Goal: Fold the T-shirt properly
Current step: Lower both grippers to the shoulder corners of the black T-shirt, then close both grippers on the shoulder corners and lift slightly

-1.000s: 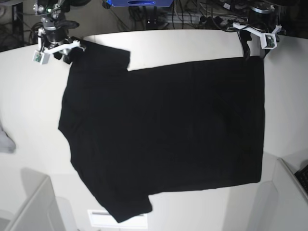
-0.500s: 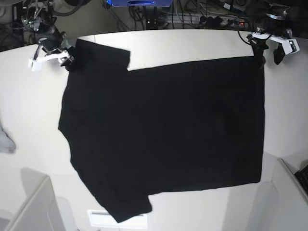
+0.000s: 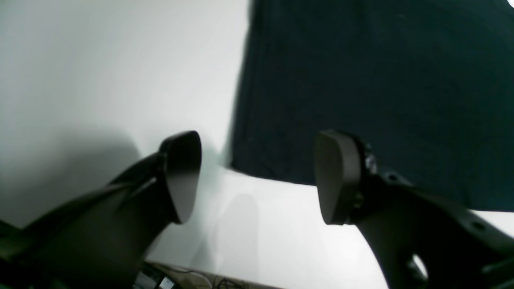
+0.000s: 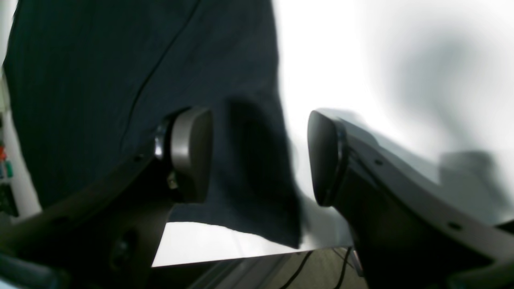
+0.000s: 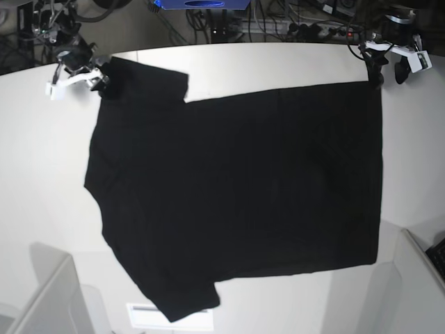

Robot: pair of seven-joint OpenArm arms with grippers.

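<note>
The T-shirt point(image 5: 236, 195) lies spread flat, plain black side up, across the white surface point(image 5: 292, 62); the left claw point(image 3: 257, 176) hangs spread just off a far corner of the cloth, gripping nothing; the right claw point(image 4: 259, 154) hangs spread over the far sleeve's edge, also empty.

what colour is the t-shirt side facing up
Plain black T-shirt, no print showing; clearest in the base view.
</note>
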